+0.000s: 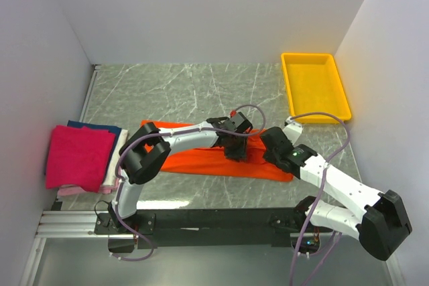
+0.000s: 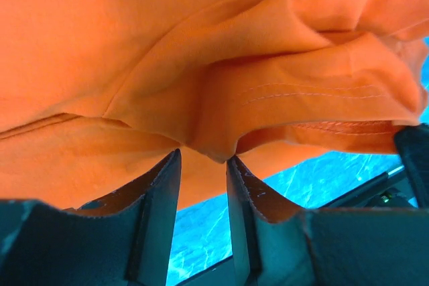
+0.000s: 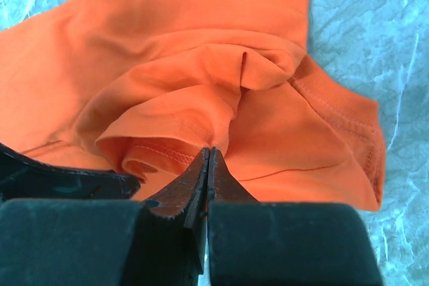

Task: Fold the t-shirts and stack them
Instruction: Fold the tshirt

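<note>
At the left edge of the worktop, towards the near corner, lies a stack of folded t-shirts. The magenta-pink t-shirt is on top. A dark blue t-shirt shows under it along the far side, and a pale t-shirt shows along the right and near sides.

To the right of the stack, in the middle of the worktop and closer to the near edge, the orange t-shirt lies spread out from left to right. Its right part is bunched up where both arms meet over it.

The left tool is on this bunched part. Its fingers stand only a narrow gap apart, and a pointed fold of the orange cloth lies at their tips, not yet pinched. The wrinkles of the cloth run towards this point, and the worktop shows below the raised cloth.

The right tool is just beside it, at the right end of the shirt. Its fingers are pressed fully together and nip a hemmed edge of the orange cloth at their tips, so the cloth gathers into folds there.

At the far right corner of the worktop lies a yellow tray, well apart from the shirts.
</note>
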`<state>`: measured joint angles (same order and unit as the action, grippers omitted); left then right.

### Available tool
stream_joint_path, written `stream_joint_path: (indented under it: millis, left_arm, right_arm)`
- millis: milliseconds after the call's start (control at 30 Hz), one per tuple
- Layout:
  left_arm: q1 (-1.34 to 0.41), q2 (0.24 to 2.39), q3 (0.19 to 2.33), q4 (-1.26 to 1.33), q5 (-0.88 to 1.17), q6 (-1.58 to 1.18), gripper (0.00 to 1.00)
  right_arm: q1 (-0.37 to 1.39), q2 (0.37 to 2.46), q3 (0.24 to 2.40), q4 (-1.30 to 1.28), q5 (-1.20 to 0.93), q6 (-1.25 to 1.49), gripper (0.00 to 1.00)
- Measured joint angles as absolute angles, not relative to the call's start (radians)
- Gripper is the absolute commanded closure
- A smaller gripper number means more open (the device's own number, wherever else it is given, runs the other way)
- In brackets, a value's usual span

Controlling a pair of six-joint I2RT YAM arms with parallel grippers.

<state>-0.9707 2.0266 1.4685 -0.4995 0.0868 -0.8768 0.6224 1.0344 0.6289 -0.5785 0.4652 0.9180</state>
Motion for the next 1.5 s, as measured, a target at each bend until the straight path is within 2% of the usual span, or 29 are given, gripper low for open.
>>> stream_joint_path:
  millis: [267,400,500,667,1500]
  left_arm:
    - [-0.971,2.029,1.493,-0.498,0.057,-0.877,0.66]
    - [-0.973,2.047,1.495,-0.498,0.055,-0.878,0.71]
    - [-0.976,2.06,1.495,-0.499,0.054,-0.878,0.77]
    - [-0.979,2.061,1.495,-0.503,0.047,-0.879,0.99]
    - [-0.933,1.882,1.442,-0.619,-0.024,-0.826,0.99]
  right_arm:
    - [0.601,1.023,0.612,-0.554,0.428,0.902,1.0]
    - [0.596,1.021,0.612,-0.543,0.422,0.9,1.0]
    - [0.595,1.015,0.602,-0.534,0.418,0.899,1.0]
    - [0.586,1.01,0.594,-0.533,0.412,0.899,1.0]
    - [0.578,0.837,0.547,-0.564,0.313,0.91,1.0]
